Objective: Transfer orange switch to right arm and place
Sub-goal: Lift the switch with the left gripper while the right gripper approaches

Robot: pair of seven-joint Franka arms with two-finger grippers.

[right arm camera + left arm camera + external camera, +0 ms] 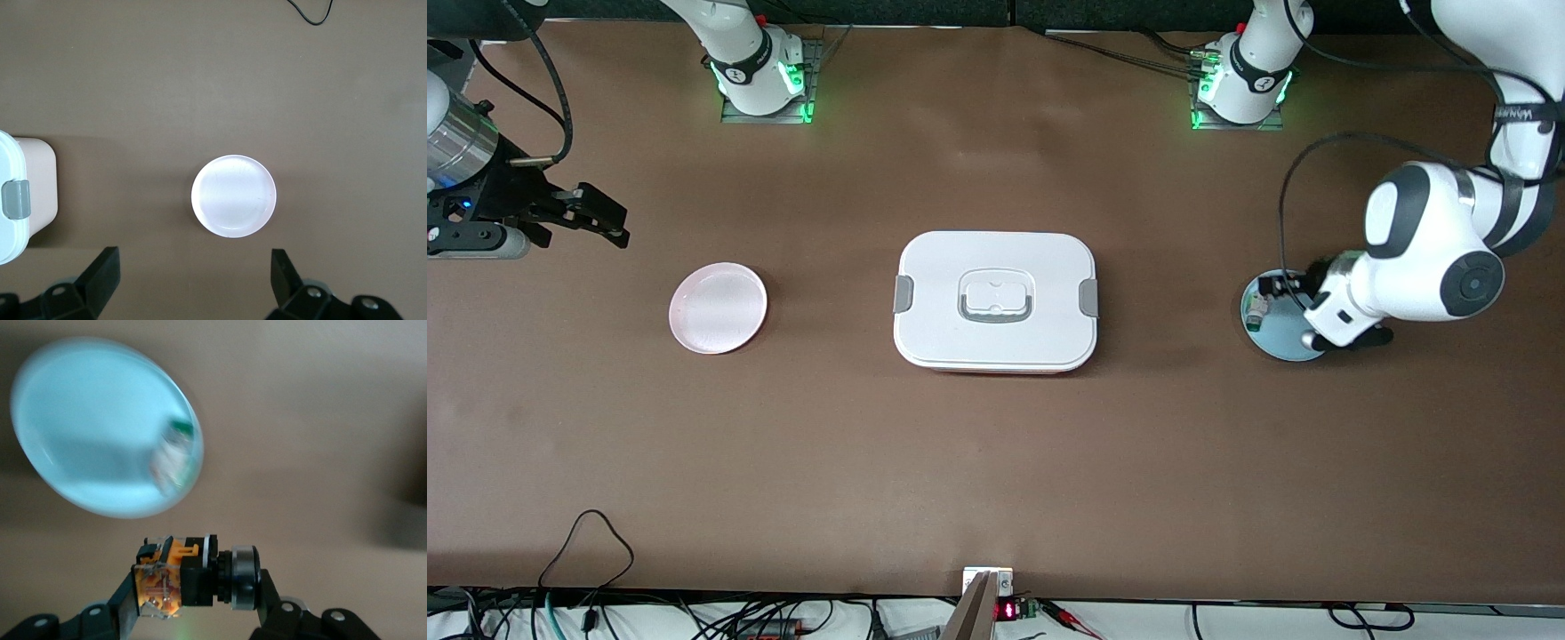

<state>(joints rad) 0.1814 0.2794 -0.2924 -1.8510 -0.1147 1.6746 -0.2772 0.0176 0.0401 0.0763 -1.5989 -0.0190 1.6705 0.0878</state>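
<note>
Left tool point(193, 603) clenched on the orange switch point(190, 577), a tiny push-button with a black body, translucent orange housing and a silvery ring at one end. The switch is gripped crosswise between the two black fingers point(130, 600), clear of the surface. In the front view the left tool point(1294, 289) hangs over the round pale-blue dish point(1276, 342) at the left arm's end of the brown tabletop point(996, 462); the switch itself is too small to pick out there.

A small white-and-green part point(175, 450) lies on the pale-blue dish point(87, 433) close to its rim; the front view shows the same part point(1256, 311) at the dish edge toward the centre of the tabletop.

Right tool point(193, 273) released, black fingers point(103, 270) spread wide with nothing between them. It waits up in the air at the right arm's end of the tabletop point(600, 218). Its wrist view looks down on a round pale-pink plate point(233, 195), which sits bare.

In the front view the pink plate point(718, 308) lies between the right arm's end and a white rectangular lidded box with grey side clips and a grey handle point(996, 300) at the centre of the tabletop. Plate, box and blue dish sit well apart, roughly in a row. A corner of the white box point(13, 200) shows in the right wrist view.
</note>
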